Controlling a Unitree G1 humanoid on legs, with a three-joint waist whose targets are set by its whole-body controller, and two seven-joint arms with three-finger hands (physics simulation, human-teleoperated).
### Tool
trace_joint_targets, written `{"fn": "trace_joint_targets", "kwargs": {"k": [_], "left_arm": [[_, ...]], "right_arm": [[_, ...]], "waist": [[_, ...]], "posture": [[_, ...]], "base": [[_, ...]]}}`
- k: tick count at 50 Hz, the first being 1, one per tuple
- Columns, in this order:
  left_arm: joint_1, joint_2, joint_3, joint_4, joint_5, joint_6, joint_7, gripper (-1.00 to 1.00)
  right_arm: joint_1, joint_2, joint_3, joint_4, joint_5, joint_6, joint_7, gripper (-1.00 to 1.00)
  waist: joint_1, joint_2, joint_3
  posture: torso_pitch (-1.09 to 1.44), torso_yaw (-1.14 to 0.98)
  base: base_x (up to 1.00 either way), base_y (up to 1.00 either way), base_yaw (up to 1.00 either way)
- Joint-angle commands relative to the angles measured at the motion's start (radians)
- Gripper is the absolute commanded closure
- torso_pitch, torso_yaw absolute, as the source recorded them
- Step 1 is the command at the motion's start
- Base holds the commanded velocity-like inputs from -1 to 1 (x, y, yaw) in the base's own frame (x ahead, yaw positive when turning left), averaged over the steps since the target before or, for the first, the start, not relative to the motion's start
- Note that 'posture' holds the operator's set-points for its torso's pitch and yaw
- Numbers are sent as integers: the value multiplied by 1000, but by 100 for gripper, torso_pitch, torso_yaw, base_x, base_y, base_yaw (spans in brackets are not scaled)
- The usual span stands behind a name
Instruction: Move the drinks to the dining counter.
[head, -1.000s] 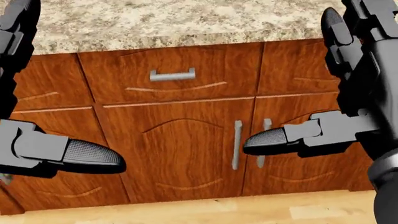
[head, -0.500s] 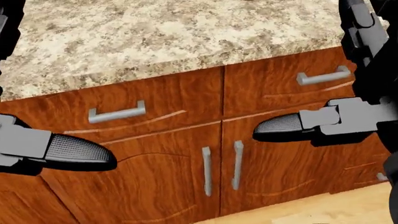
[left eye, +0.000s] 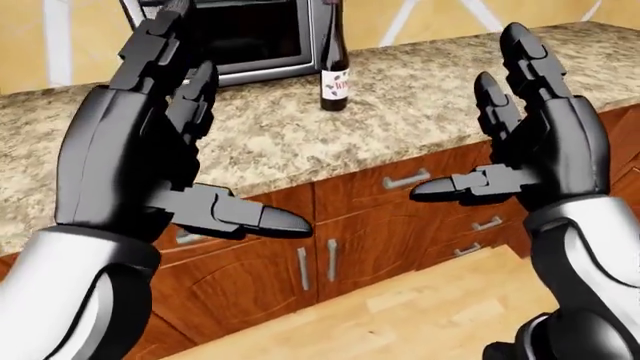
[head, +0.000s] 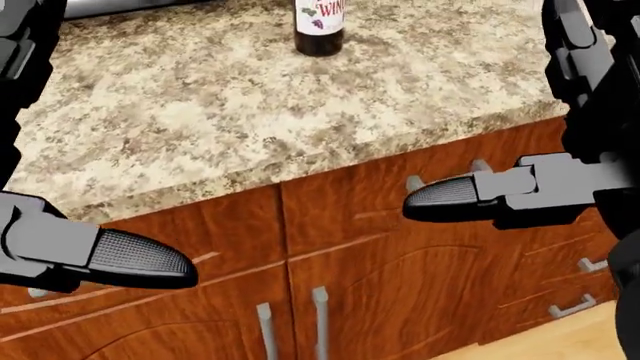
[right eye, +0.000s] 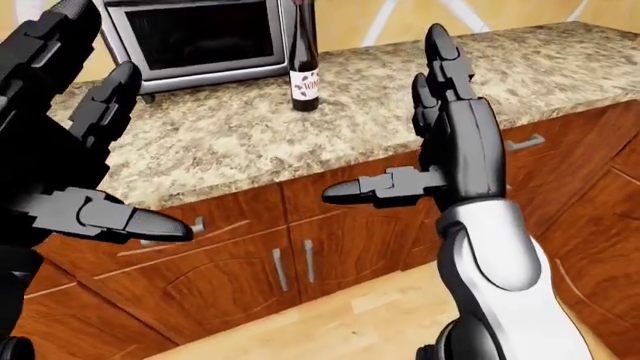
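The whole head view has shifted since the earlier frames — the camera has moved, not the things. A second ago it showed mostly cabinet doors and a strip of floor; now the granite surface (head: 250, 112) fills the upper half and the lower part of a wine bottle (head: 319, 26) has come in at the top edge.

The bottle stands upright on the surface, well in from the near edge and just beside the right corner of a silver-framed toaster oven (right eye: 190, 37). Its white label carries red lettering that reads "WIN" beside a small grape cluster in the head view; nothing finer can be read.

Both hands are raised over the near edge of the surface, empty. The left hand (left eye: 150, 142) is spread, fingers up and thumb pointing right; the right hand (left eye: 535, 142) mirrors it, thumb pointing left — each well apart from the bottle. Below the surface's edge run wooden drawers and doors (left eye: 320, 255) with metal handles, above a pale wooden floor (left eye: 400, 315).
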Motion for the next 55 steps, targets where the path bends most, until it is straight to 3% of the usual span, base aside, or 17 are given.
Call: {"fn": "trace_joint_targets", "kwargs": {"k": [1, 5, 6, 7, 8, 9, 10, 12, 15, 17, 20, 21, 22, 29, 31, 48, 55], "left_arm": [[-18, 3, 29, 12, 63, -29, -22, -100], [-5, -28, 32, 6, 106, -10, -54, -100], [-8, -29, 37, 5, 103, -6, -54, -100], [-10, -28, 40, 5, 98, -3, -51, -100], [-12, -28, 42, 5, 90, -2, -45, -100], [-11, -28, 42, 6, 93, -4, -47, -100], [-5, -30, 40, 5, 104, -6, -56, -100], [-6, -29, 45, 5, 95, -3, -49, -100], [4, -29, 49, 3, 106, -8, -63, -100], [0, -28, 50, 3, 101, -6, -58, -100], [-6, -24, 48, 3, 89, -6, -46, -100], [-4, -24, 47, 2, 89, -7, -46, -100], [-4, -22, 49, 2, 85, -8, -44, -100], [12, -17, 58, -3, 91, -16, -56, -100], [14, -10, 63, -7, 72, -18, -43, -100], [83, 70, 121, -33, 0, -90, -28, -100], [94, 111, 126, -40, -41, -125, -3, -100]], "right_arm": [[-26, -4, 13, -6, -4, -58, 0, -100], [-26, 5, 26, 0, -15, -67, 0, -100], [-25, 9, 24, -1, -14, -66, 3, -100], [-26, 20, 15, -6, -6, -54, 1, -100], [-30, 25, 2, -8, 1, -49, 0, -100], [-31, 25, 0, -9, 5, -50, -3, -100], [-30, 26, -1, -9, 9, -53, -6, -100], [-27, 26, -2, -3, 15, -63, -11, -100], [-25, 26, -2, -8, 26, -61, -18, -100], [-23, 21, -4, -5, 31, -65, -21, -100], [-23, 15, -3, -2, 35, -67, -27, -100], [-23, 13, -1, -3, 34, -66, -31, -100], [-20, 13, 0, -1, 39, -67, -29, -100], [-29, 9, 3, -5, 41, -66, -42, -100], [-35, 2, 3, -1, 35, -65, -49, -100], [-178, 68, 162, 112, -143, -19, -141, -100], [-210, 112, 186, 175, -235, -17, -142, -100]], "waist": [[4, 4, -13], [-5, 36, -5], [-7, 52, -25], [-11, 84, -24], [27, 121, -33], [36, 102, -5], [15, 120, -2], [36, 115, -31], [33, 97, -16], [12, 68, -2], [0, -9, -20], [-4, 6, -24], [-10, 25, -9], [-21, 68, -4], [-28, 97, -9], [-31, 88, -18], [-33, 96, -13]], "posture": [[0, 0], [0, 0], [0, 0], [0, 0], [0, 0], [0, 0], [0, 0], [0, 0], [0, 0], [0, 0], [0, 0], [0, 0], [0, 0], [0, 0], [0, 0], [0, 0], [0, 0]], "base": [[55, -2, 0], [45, 0, 0], [5, 0, 0], [0, 20, 0], [0, 0, 100], [0, 0, 100], [0, 0, 100], [0, 0, 100], [0, 0, 100], [0, 0, 73], [0, 0, 12], [0, 0, 0], [0, 0, 0], [0, 0, 0], [0, 0, 0], [0, 0, 0], [0, 0, 0]]}}
